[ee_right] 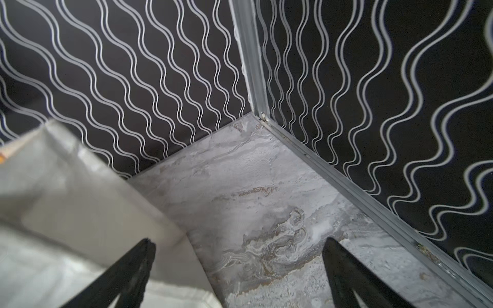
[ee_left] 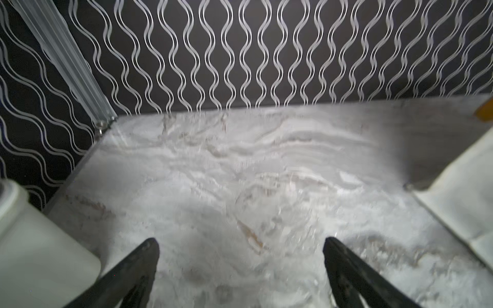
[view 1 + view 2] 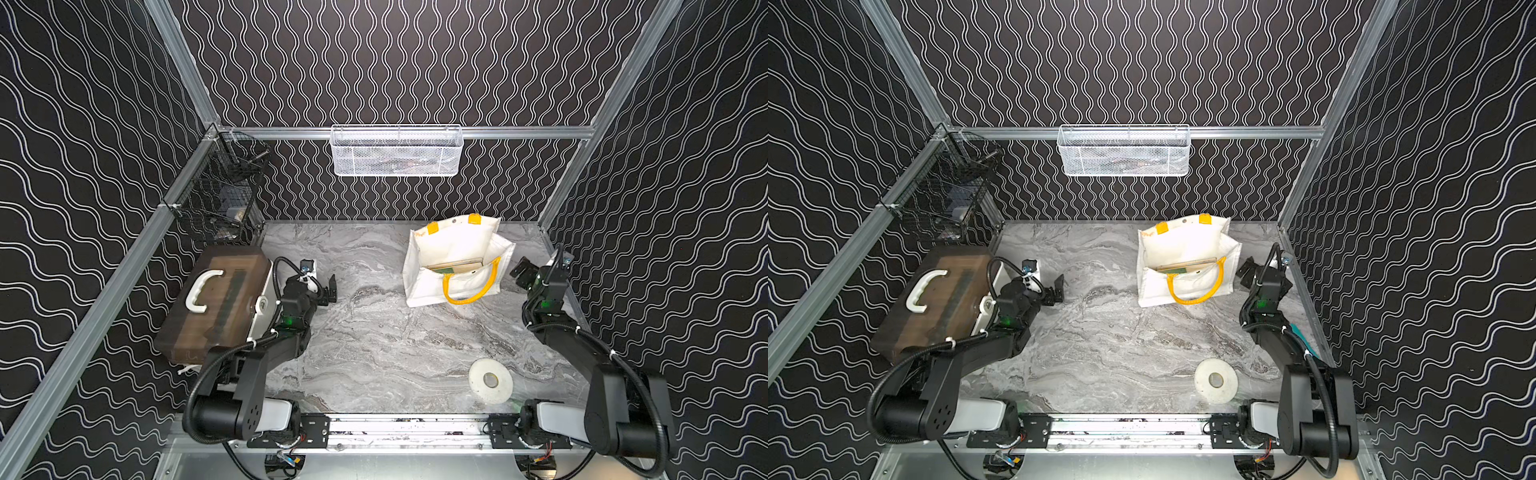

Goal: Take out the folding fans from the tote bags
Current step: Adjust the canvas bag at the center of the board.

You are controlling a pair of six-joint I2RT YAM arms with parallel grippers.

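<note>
We see one white tote bag [image 3: 453, 239] [image 3: 1183, 241] standing upright toward the back right of the marble tabletop [image 3: 374, 340], its mouth gaping and a yellow tube handle [image 3: 469, 297] drooping over its front panel. Inside the mouth a closed folding fan [image 3: 459, 265] [image 3: 1188, 266] lies crosswise, a tan slat with a bit of green at one end; we cannot tell whether more fans lie beneath it. Our left tool [image 3: 330, 289] [image 2: 240, 245] hangs over bare tabletop with its jaws spread wide and nothing between them, just beside the brown-lidded box [image 3: 216, 299] and well apart from the bag, whose white side only reaches the edge of the left wrist view. Our right tool [image 3: 521, 270] [image 1: 240, 245] likewise has its jaws wide apart and empty; it sits near the right wall, just beside the bag's right side, and the wrist view shows canvas next to one finger [image 1: 138, 256]. A white tape roll [image 3: 490, 380] lies flat near the front. A white mesh basket [image 3: 397, 151] hangs on the back rail, and a black wire basket [image 3: 224, 195] sits in the back left corner.
</note>
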